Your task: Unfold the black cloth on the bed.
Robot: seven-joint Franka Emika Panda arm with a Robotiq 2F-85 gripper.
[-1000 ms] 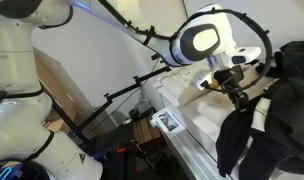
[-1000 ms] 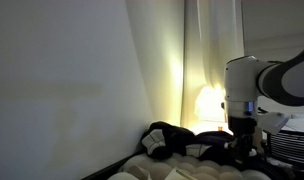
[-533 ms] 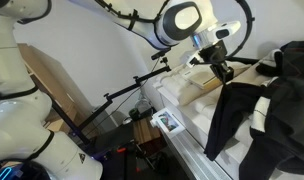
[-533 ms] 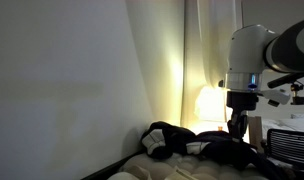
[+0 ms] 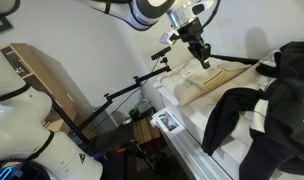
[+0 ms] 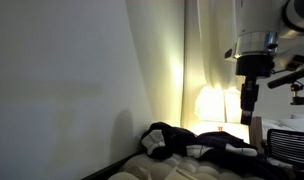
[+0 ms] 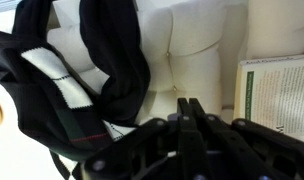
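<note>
A: Where the scene starts at the left, what stands there?

B: A wooden shelf unit (image 5: pixel 42 75) by the wall, then a black tripod (image 5: pixel 117 97) reaching right toward the bed (image 5: pixel 197 115).

A: And the gripper?

B: The gripper (image 5: pixel 203 58) hangs in the air over the bed's far left part, apart from everything. Its jaws are pressed together with nothing between them. In the wrist view the fingers (image 7: pixel 196 118) meet in one dark line, empty.

A: Where is the cloth?

B: To the right of the gripper. The cloth (image 5: pixel 257 115) lies crumpled on the bed, one dark fold draped over the near edge, cream patches showing among the black. It isn't spread flat.

A: What does the wrist view give?

B: At left, the cloth (image 7: pixel 102 60) is bunched in loops with a white lining exposed. In the middle is bare quilted bed (image 7: pixel 202 40). At right, a book (image 7: pixel 277 95) with a green border lies flat on the bed, well apart from the cloth.

A: And the dim exterior view?

B: A bare wall at left, a glowing lamp (image 6: pixel 207 100) by the curtain, and the cloth (image 6: pixel 187 145) heaped low on the bed. The gripper (image 6: pixel 246 110) is above its right end, not touching.
</note>
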